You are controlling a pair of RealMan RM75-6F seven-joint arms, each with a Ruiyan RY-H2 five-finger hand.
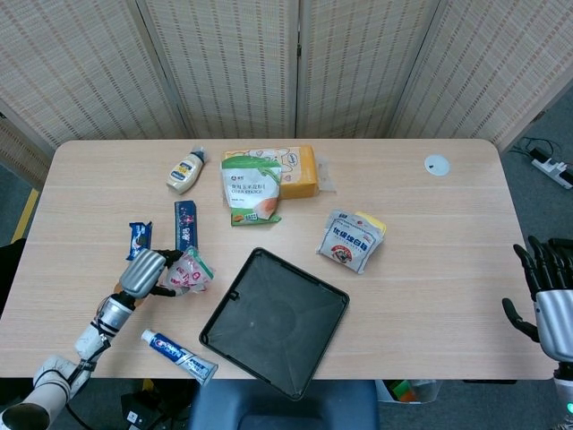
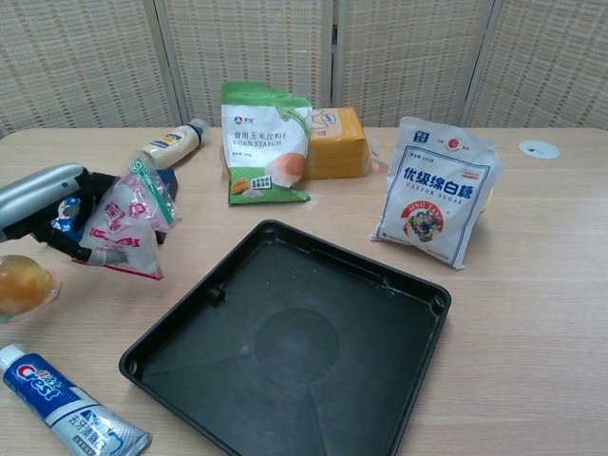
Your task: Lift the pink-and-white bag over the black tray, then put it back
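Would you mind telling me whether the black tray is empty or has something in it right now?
Empty. The black tray shows only its bare floor; the pink-and-white bag is held by the left robot hand, left of the tray.
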